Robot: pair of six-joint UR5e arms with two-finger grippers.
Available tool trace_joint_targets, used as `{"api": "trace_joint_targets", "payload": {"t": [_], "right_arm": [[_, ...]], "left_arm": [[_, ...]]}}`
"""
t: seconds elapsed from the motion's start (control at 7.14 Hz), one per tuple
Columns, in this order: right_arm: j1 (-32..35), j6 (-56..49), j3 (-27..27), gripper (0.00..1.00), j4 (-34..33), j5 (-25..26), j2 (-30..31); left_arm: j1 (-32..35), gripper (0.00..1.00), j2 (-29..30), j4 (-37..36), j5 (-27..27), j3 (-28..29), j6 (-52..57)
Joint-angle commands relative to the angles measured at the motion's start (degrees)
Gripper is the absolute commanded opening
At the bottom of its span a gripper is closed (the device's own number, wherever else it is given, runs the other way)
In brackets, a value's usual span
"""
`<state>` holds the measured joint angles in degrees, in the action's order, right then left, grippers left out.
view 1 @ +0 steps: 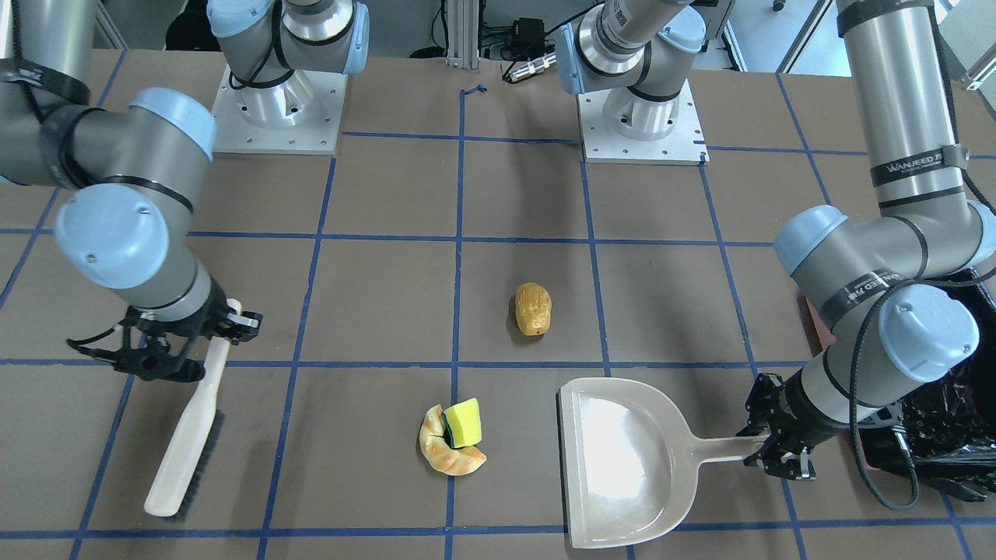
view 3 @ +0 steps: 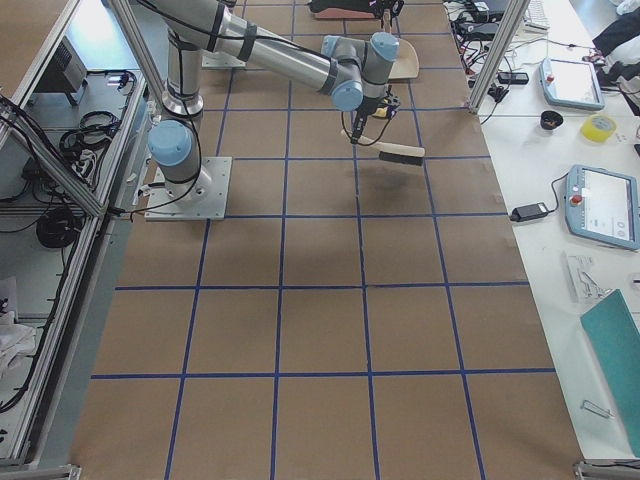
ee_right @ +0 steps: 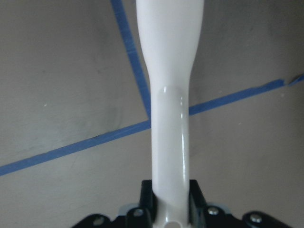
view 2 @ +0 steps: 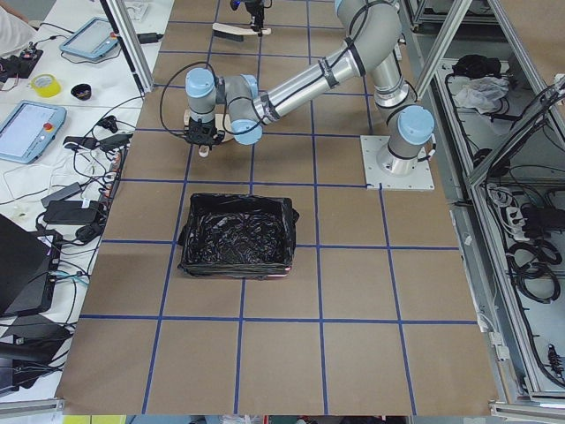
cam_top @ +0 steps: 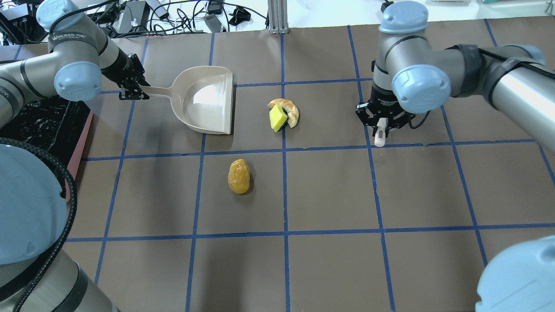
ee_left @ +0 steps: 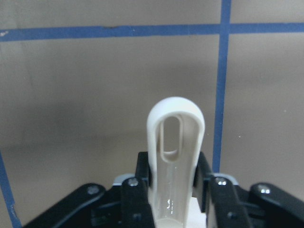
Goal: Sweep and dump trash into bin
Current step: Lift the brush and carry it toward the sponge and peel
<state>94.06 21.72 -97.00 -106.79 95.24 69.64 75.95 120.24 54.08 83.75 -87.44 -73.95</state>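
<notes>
left hand clamped on the dustpan handle; right hand clamped on the brush handle; potato, croissant and sponge lie between them on the bench.

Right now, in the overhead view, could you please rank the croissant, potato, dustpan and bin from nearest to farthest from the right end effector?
From the right end effector:
1. Croissant, just to its left.
2. Potato, left and nearer the robot.
3. Dustpan, further left, across the centre line.
4. Bin, at the far left edge.
</notes>
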Motion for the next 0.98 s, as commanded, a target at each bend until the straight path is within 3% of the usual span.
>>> {"api": "trace_joint_targets", "payload": {"t": [0.0, 0.28, 0.56, 0.84], "right_arm": [[6.38, 10.61, 1.63, 0.0, 1.5, -0.4, -1.96], [9.27, 16.73, 4.18, 0.0, 0.63, -6.8, -4.06], [15.15, 21.67, 9.35, 0.0, 0.62, -6.99, -9.67], [16.06, 21.18, 12.78, 0.0, 0.36, -10.75, -11.8]], "left_arm": [[4.43, 0.0, -0.1, -5.52, 4.62, -0.7, -1.71], [7.28, 0.0, 0.17, -6.63, 7.22, -1.58, -6.04], [7.63, 0.0, 1.04, -4.51, 6.87, -2.38, -8.65], [7.72, 0.0, 1.83, -4.51, 7.39, -2.12, -11.66]]}}
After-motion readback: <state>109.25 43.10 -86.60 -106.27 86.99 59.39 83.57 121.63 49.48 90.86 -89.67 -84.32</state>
